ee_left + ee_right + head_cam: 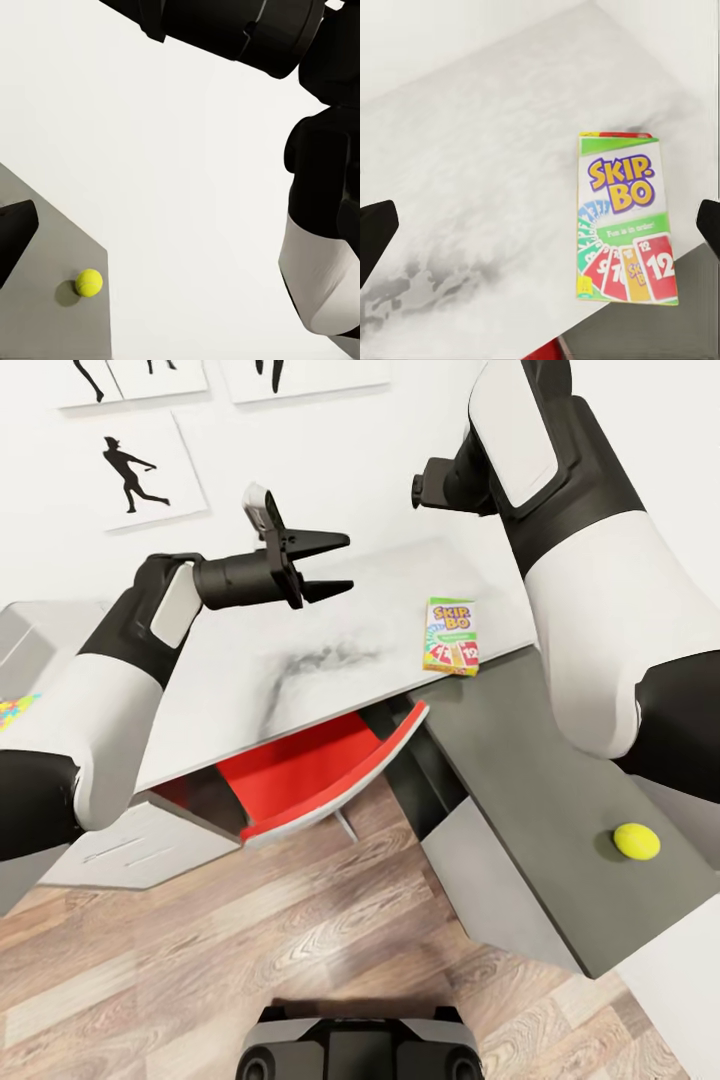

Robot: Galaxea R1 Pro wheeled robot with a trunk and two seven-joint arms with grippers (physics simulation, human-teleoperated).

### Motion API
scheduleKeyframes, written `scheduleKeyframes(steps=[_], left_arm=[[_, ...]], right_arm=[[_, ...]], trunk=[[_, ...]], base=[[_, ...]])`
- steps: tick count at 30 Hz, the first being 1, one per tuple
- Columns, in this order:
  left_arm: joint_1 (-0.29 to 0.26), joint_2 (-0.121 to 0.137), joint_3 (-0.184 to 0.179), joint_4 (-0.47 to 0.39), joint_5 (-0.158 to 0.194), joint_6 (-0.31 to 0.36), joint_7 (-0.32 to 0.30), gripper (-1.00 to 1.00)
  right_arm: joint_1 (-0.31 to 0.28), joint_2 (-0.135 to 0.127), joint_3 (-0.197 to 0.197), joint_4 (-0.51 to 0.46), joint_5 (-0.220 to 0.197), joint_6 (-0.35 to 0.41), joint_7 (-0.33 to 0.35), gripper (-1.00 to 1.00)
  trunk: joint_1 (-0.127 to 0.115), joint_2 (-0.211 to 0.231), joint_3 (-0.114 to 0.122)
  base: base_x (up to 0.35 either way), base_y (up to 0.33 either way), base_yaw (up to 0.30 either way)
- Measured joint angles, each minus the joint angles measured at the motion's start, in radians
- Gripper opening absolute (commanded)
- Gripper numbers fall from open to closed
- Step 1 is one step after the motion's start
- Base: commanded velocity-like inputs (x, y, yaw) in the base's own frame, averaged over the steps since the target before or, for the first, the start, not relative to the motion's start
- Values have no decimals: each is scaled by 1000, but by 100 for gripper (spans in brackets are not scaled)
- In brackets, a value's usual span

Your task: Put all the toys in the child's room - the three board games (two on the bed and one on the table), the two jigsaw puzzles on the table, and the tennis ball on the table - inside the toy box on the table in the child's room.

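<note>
The orange-green Skip-Bo board game (451, 636) lies flat on the white table (250, 660), close to its right edge. In the right wrist view the board game (622, 217) sits below and between my right gripper's (540, 229) wide-open fingers, which hover above it with nothing held. My left gripper (338, 566) hangs open and empty over the table's middle, left of the game. The tennis ball (636, 841) rests on the grey part of the desk at the right; the left wrist view shows the tennis ball (88, 282) beyond one dark fingertip (15, 225). Colourful jigsaw pieces (15, 710) peek out at the left edge.
A red chair (320, 770) is tucked under the table, and white drawers (120, 850) stand to its left. Silhouette pictures (135, 470) hang on the white wall behind. Wooden floor (300, 940) lies between my base (360, 1050) and the desk.
</note>
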Motion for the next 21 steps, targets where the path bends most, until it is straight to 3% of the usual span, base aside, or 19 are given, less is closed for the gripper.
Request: scheduleKeyframes(steps=[6,21], left_arm=[[7,-3,1,0,0,0,0,100],[17,-3,1,0,0,0,0,100]], right_arm=[[0,0,0,0,0,-1,0,100],[2,0,0,1,1,-2,1,100]], trunk=[[0,0,10],[0,0,34]], base=[[-150,0,0],[-14,0,0]])
